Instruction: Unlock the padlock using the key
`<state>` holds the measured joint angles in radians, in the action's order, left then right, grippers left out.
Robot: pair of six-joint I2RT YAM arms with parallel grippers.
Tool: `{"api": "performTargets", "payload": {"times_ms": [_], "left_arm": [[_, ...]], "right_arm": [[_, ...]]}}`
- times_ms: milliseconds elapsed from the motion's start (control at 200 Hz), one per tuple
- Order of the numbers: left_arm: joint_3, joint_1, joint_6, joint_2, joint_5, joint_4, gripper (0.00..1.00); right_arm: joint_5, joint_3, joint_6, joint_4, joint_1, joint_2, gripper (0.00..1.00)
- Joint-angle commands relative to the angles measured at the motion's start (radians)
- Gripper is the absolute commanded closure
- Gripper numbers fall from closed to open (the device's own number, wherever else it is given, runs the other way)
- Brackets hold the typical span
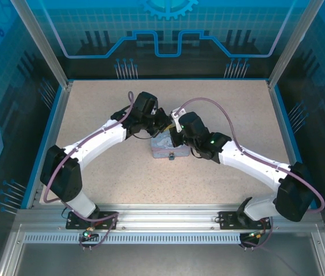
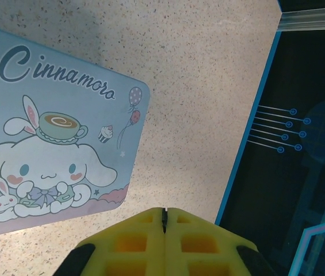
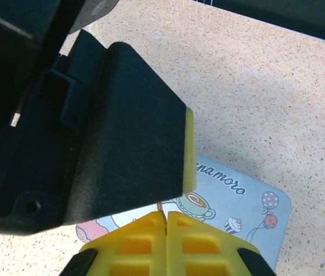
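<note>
Padlock [image 1: 172,156] sits against the near edge of the tin [image 2: 64,144], mid-table [image 1: 104,109]. Left gripper [image 2: 164,215] hovers beside the tin, pads closed on the key. Right gripper [image 3: 165,215] pinches a thin brassy sliver, seemingly the key [image 3: 160,205].

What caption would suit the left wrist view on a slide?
Left gripper, shut on the key, poised over the speckled table beside a pale cartoon-printed tin.
</note>
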<state>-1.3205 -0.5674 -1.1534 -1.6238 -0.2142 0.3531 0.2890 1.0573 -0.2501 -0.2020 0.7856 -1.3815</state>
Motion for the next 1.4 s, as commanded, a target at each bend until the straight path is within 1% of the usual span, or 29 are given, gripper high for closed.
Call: {"api": "performTargets", "payload": {"times_ms": [0,55,90,190,240,245,290,320,390,515,570,625,700,775,860,915,1045,1165,1311,1396], "left_arm": [[-0.019,-0.007,0.020,-0.012,-0.034,-0.010,1.00],[-0.012,-0.006,0.038,-0.004,-0.019,-0.011,1.00],[-0.005,-0.003,0.061,0.001,-0.011,-0.018,1.00],[0.011,0.008,0.132,0.022,0.013,-0.028,1.00],[0.029,0.013,0.155,0.035,0.020,-0.051,1.00],[0.032,0.014,0.158,0.036,0.021,-0.056,1.00],[0.060,0.019,0.178,0.053,0.025,-0.101,1.00],[0.080,0.019,0.192,0.068,0.029,-0.133,1.00],[0.118,0.019,0.227,0.095,0.039,-0.198,1.00],[0.143,0.017,0.300,0.135,0.095,-0.215,1.00],[0.156,0.016,0.309,0.155,0.143,-0.202,1.00],[0.183,0.017,0.321,0.182,0.177,-0.217,1.00],[0.246,0.016,0.333,0.227,0.196,-0.315,1.00],[0.318,0.017,0.343,0.274,0.205,-0.427,1.00],[0.367,0.015,0.353,0.307,0.196,-0.516,1.00],[0.391,0.015,0.344,0.319,0.193,-0.567,1.00],[0.440,0.014,0.303,0.333,0.198,-0.681,1.00],[0.479,0.011,0.282,0.332,0.215,-0.781,1.00],[0.535,0.000,0.250,0.332,0.261,-0.912,1.00],[0.546,-0.004,0.231,0.329,0.275,-0.948,1.00]], "right_arm": [[0.004,0.046,-0.012,-0.007,0.012,0.012,0.88],[-0.037,0.036,-0.040,-0.018,-0.005,0.040,0.77],[-0.074,0.020,-0.062,-0.015,-0.024,0.069,0.67],[-0.193,-0.050,-0.157,0.006,-0.101,0.170,0.52],[-0.242,-0.082,-0.208,0.015,-0.144,0.216,0.46],[-0.257,-0.089,-0.221,0.018,-0.155,0.224,0.44],[-0.322,-0.115,-0.263,0.029,-0.199,0.258,0.39],[-0.353,-0.127,-0.293,0.033,-0.220,0.272,0.37],[-0.435,-0.146,-0.363,0.044,-0.270,0.299,0.27],[-0.550,-0.142,-0.469,0.065,-0.316,0.290,0.19],[-0.590,-0.139,-0.519,0.086,-0.326,0.276,0.18],[-0.632,-0.152,-0.592,0.148,-0.336,0.257,0.18],[-0.683,-0.172,-0.696,0.265,-0.345,0.229,0.19],[-0.722,-0.229,-0.816,0.417,-0.347,0.185,0.22],[-0.747,-0.264,-0.938,0.592,-0.345,0.130,0.25],[-0.747,-0.276,-0.994,0.668,-0.340,0.096,0.26],[-0.735,-0.283,-1.065,0.785,-0.327,0.034,0.34],[-0.732,-0.279,-1.121,0.884,-0.318,-0.015,0.39],[-0.740,-0.254,-1.160,0.961,-0.296,-0.071,0.43],[-0.740,-0.237,-1.168,0.983,-0.280,-0.097,0.45]]}}
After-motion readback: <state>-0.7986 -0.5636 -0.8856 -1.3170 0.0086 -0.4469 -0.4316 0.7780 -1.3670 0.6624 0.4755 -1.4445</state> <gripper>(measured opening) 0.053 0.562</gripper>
